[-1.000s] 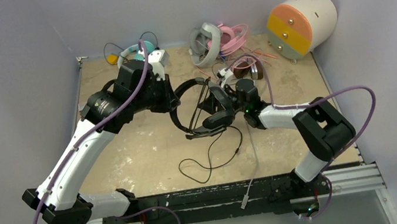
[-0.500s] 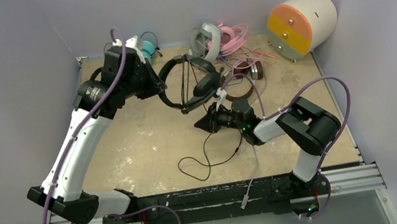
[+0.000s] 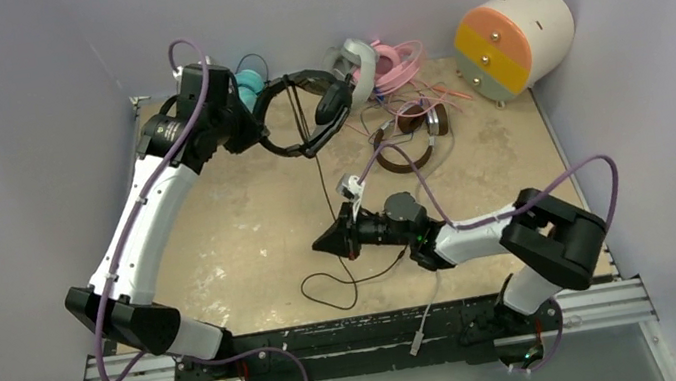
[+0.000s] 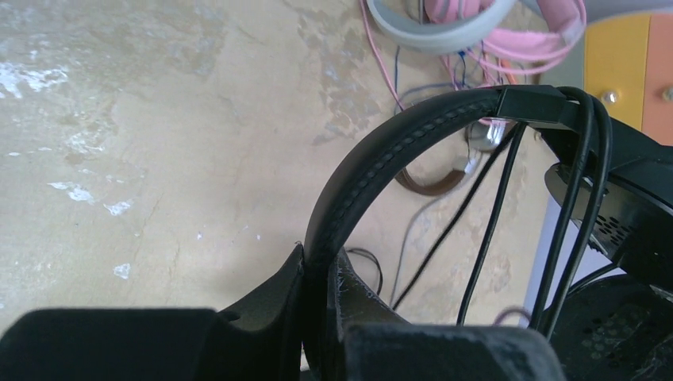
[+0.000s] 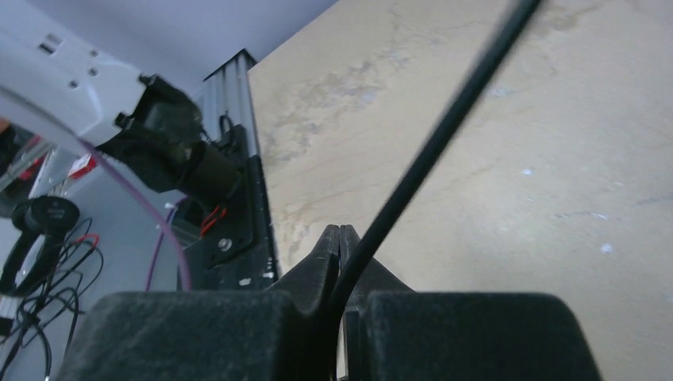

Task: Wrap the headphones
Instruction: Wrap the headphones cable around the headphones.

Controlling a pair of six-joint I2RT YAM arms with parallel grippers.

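Top external: wrapping stage, by the look of it. Draw thin black cable (image 3: 324, 184) gently taut between the two grips, then lay even turns round black wired over-ear headphones (image 3: 303, 120); avoid jerking it out of the pinch or snagging the loose loop on tan tabletop (image 3: 218, 229). Left gripper (image 4: 321, 274): fingers pressed onto both sides of black stitched headband (image 4: 373, 167), holding headphones up over back-left of table. Right gripper (image 5: 340, 238): fingers pressed together, pinching cable low over table centre, well apart from earcups.
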